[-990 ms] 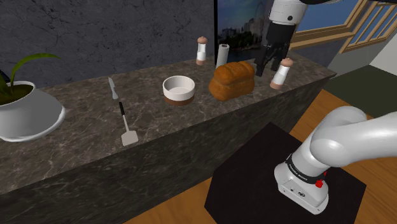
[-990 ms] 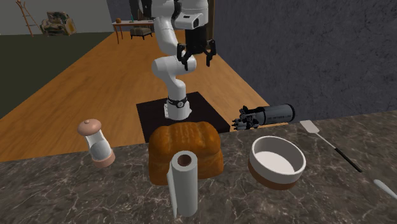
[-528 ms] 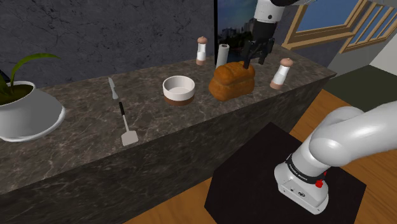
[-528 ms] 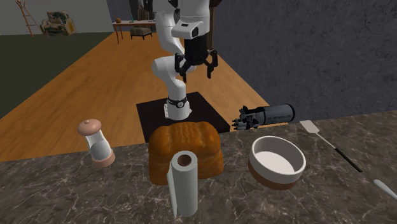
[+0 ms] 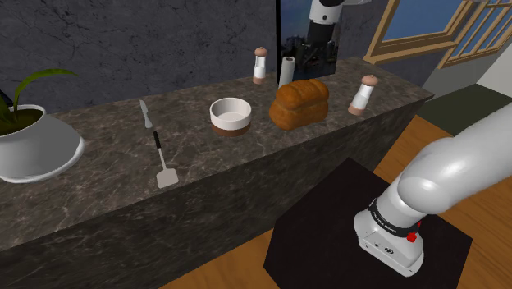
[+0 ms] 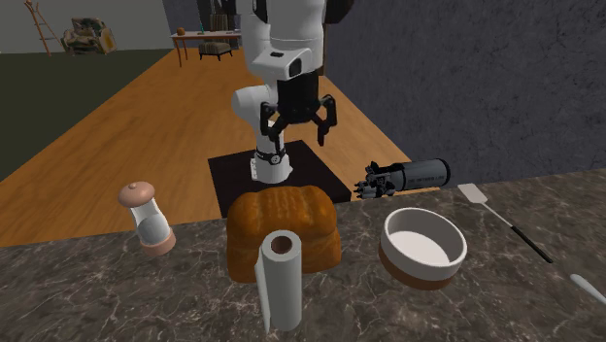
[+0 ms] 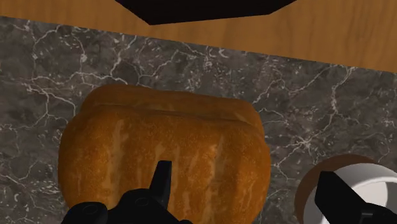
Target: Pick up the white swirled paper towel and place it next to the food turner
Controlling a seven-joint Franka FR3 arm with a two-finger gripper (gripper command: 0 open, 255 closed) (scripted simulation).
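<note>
Tool [image 6: 298,124] has shifted from beside the shaker [image 5: 362,94] to over the bread loaf [image 5: 300,103], fingers apart, empty. Paper towel roll [image 5: 287,71] stands upright just beyond the loaf, well apart from the turner [image 5: 162,156]. Judged light, soft, crushable: grip mid-body, gently.

We see dim, even light with no clear source. The dark veined marble counter [image 5: 115,156] looks murky. The glossy white robot arm [image 5: 459,172] carries a soft sheen. The golden-brown bread loaf [image 7: 165,140] glows warmly. Shadows are faint.
</note>
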